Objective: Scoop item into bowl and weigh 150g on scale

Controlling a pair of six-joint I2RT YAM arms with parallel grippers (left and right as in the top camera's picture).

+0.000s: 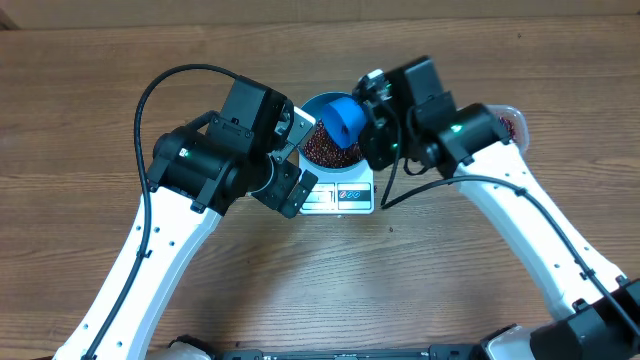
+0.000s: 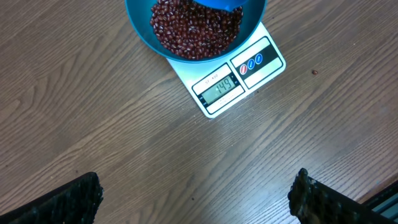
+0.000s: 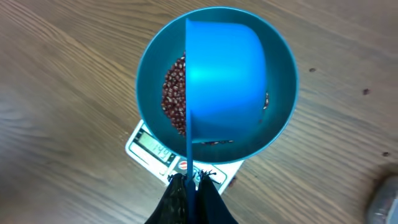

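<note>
I'm counting one bowl (image 2: 140, 25), one scale (image 2: 244, 76), one blue scoop (image 3: 224, 74), one clear tub (image 1: 512, 118), and beans (image 2: 193, 28) way too many to tally.

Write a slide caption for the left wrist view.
Blue bowl of red-brown beans on the white scale, display reading 149, viewed past the open left gripper.

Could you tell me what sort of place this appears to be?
Probably a robot test bench rather than a kitchen: a left arm and a right arm reach over a wooden table, with a scale, a bowl of beans and a scoop.
</note>
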